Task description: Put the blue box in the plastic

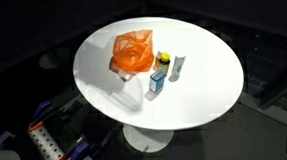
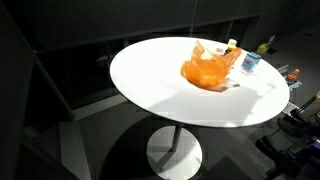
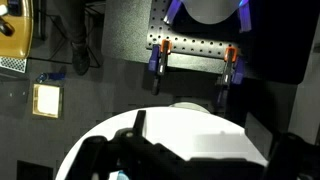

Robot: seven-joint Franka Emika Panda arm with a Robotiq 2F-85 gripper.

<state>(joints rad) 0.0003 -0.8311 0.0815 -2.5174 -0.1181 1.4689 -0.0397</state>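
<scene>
Blue box [image 1: 158,82] beside orange plastic bag [image 1: 133,53], white table [image 1: 209,86], tool [image 3: 195,170] — dim, cannot tell its state

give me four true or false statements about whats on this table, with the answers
1. The blue box is already inside the plastic bag. False: it stands on the table, beside the bag.
2. The table is round and white. True.
3. The plastic bag is green. False: it is orange.
4. A yellow-capped bottle stands close to the blue box. True.
</scene>
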